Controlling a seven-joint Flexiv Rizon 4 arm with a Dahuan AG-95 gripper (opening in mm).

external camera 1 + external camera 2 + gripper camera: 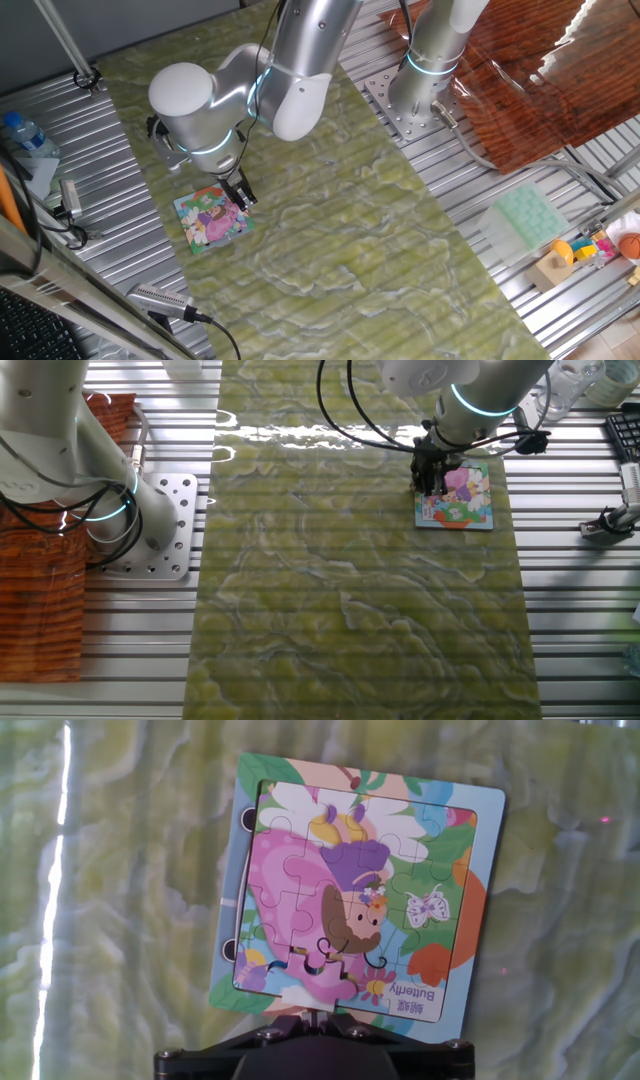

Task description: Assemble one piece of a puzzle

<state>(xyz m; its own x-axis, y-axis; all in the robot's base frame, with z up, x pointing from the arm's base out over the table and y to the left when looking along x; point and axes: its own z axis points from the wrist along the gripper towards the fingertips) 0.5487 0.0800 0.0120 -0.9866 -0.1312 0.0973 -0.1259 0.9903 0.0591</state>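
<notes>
Gripper point(318, 1012) low over puzzle point(352, 885) edge — aligns piece point(320, 982) with lower slot; fingers closed.

The puzzle point(355, 885), a square teal-bordered cartoon board, lies flat on the mat. The piece point(318, 982), pink and white, sits at its 6 o'clock edge, slightly proud of its slot.

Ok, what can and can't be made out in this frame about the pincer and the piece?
- Pincer: closed; fingertips show in both fixed views.
- Piece: whether gripped or fully seated in the puzzle is unclear; the pincer base covers its lower edge.
- Puzzle's top-left corner in the other fixed view: hidden behind the pincer.
</notes>
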